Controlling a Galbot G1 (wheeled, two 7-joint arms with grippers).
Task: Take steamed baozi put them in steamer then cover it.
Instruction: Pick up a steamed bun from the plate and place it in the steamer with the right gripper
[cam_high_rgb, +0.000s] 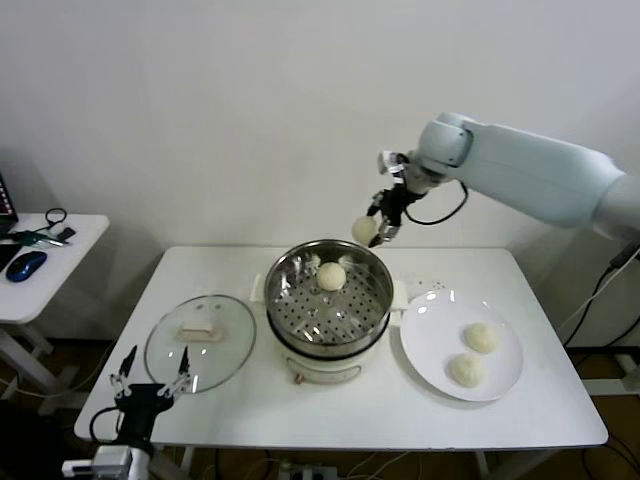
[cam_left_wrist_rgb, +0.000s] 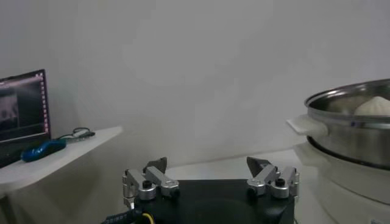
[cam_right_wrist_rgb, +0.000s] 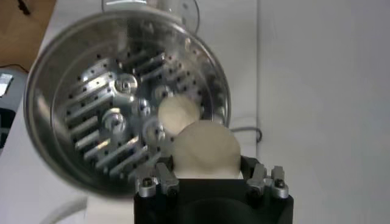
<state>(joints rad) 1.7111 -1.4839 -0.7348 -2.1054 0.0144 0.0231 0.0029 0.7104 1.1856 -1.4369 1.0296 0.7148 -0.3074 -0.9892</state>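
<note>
A: Head view, largest item first: the white table (cam_high_rgb: 300, 420) is carrying everything. What is sitting at its centre?

B: The steamer (cam_high_rgb: 328, 306) is standing mid-table, its shiny pot (cam_right_wrist_rgb: 73, 91) uncovered, with one baozi (cam_high_rgb: 332, 277) lying on the perforated floor toward the far side.

A: And to either side?

B: The cover (cam_high_rgb: 200, 343) is lying flat on the table just left of the steamer, cream handle up. The white plate (cam_high_rgb: 430, 345) is sitting just right of the steamer, bearing two baozi: a farther one (cam_high_rgb: 482, 337) and a nearer one (cam_high_rgb: 466, 369).

A: Where is the fourth bun?

B: The right gripper (cam_high_rgb: 382, 222) is hanging in the air above the far right rim of the steamer, its fingers clamped on a raised baozi (cam_high_rgb: 364, 230). In the right wrist view that bun (cam_right_wrist_rgb: 206, 149) is showing between the fingers, with the pot and the bun inside it beyond.

A: The other arm?

B: The left gripper (cam_high_rgb: 150, 385) is waiting well above the near left edge of the table, near the cover, its fingers (cam_left_wrist_rgb: 151, 181) standing wide apart around nothing.
</note>
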